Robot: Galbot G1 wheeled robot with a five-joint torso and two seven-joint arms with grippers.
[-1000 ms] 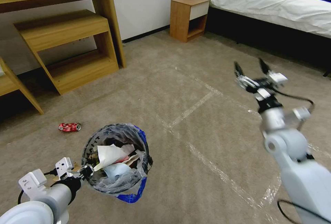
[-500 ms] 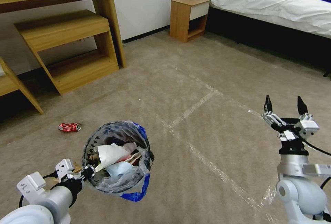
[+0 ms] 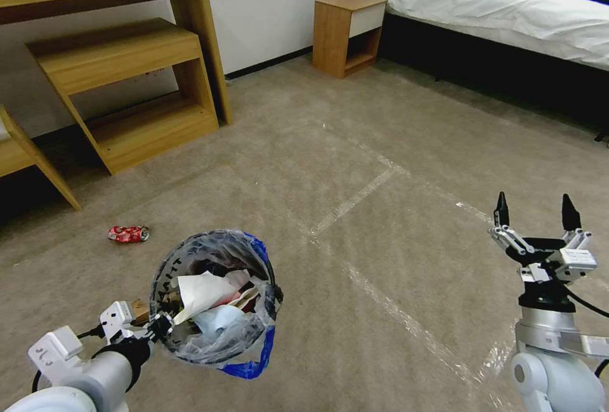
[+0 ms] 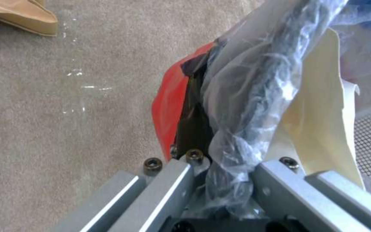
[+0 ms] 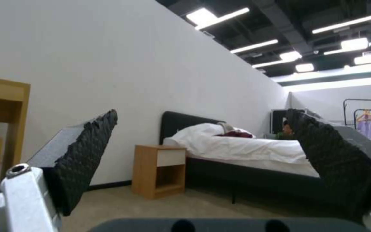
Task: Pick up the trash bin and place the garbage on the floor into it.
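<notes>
Black trash bin (image 3: 212, 301) unmoved in left gripper (image 3: 158, 325) — right gripper (image 3: 536, 211) lower.

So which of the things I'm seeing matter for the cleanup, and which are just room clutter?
Job:
- round black trash bin with clear plastic liner, rim clamped in the left tool
- crushed red can on the beige carpet floor
- right tool, open, empty

Just there:
- wooden desk shelving
- small wooden nightstand
- white-sheeted bed

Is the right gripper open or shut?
Open: the right gripper has its fingers spread wide, empty, raised above the floor.
</notes>
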